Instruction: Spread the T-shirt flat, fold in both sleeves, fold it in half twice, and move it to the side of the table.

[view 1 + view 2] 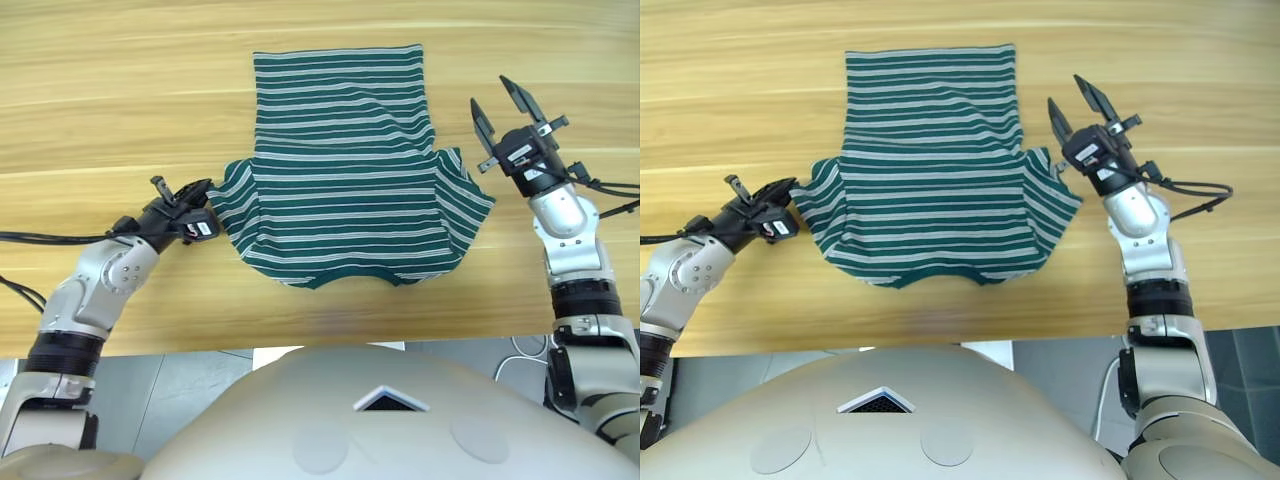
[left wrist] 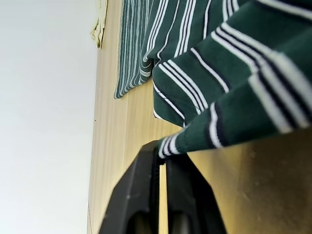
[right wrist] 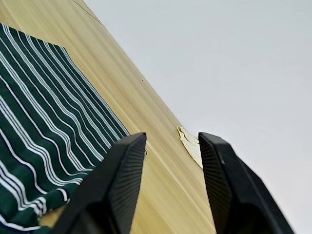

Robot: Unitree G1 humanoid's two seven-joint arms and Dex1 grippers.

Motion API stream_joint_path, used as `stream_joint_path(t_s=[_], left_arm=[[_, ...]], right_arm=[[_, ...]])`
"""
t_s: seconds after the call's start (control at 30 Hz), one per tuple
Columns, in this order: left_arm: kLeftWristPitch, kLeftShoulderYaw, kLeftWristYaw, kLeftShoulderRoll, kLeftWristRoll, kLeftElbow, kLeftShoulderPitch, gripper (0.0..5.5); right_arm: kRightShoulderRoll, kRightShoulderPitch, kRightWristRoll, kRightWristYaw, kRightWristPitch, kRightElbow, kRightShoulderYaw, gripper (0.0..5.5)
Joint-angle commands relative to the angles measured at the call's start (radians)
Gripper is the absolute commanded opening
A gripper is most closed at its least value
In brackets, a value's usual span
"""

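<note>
A dark green T-shirt [image 1: 345,170] with white stripes lies on the wooden table [image 1: 100,90], collar towards me and hem at the far side. My left gripper [image 1: 207,190] is shut on the edge of the shirt's left sleeve [image 2: 229,122], low over the table. My right gripper [image 1: 505,113] hangs open just right of the right sleeve [image 1: 462,190], tilted up and holding nothing; its fingers [image 3: 122,180] are spread above the bare wood beside the shirt.
Bare wood lies on both sides of the shirt and beyond its hem. The table's near edge [image 1: 300,345] runs just below the collar. Cables trail from both wrists.
</note>
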Motion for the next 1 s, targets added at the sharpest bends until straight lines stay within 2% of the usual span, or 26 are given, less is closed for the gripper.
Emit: stream_joint_path(t_s=[0.03, 0.27, 0.53, 0.8, 1.0], left_arm=[[0.021, -0.06, -0.047, -0.006, 0.03, 0.042, 0.063, 0.01], [-0.041, 0.004, 0.047, -0.071, -0.073, 0.004, 0.039, 0.01], [-0.09, 0.029, 0.13, -0.135, -0.067, -0.062, -0.03, 0.01], [-0.121, -0.004, 0.133, -0.144, -0.013, -0.036, -0.095, 0.01], [-0.184, -0.12, 0.103, -0.205, 0.024, 0.016, -0.178, 0.01]], right_arm=[[0.007, -0.004, -0.008, -0.003, 0.002, 0.002, 0.0, 2.01], [0.014, -0.02, -0.012, -0.012, -0.002, 0.026, 0.005, 2.01], [0.011, -0.026, -0.011, -0.02, -0.026, 0.071, 0.002, 2.01], [0.018, -0.042, -0.013, -0.031, -0.041, 0.107, 0.009, 2.01], [0.027, -0.051, -0.017, -0.036, -0.046, 0.116, 0.014, 2.01]])
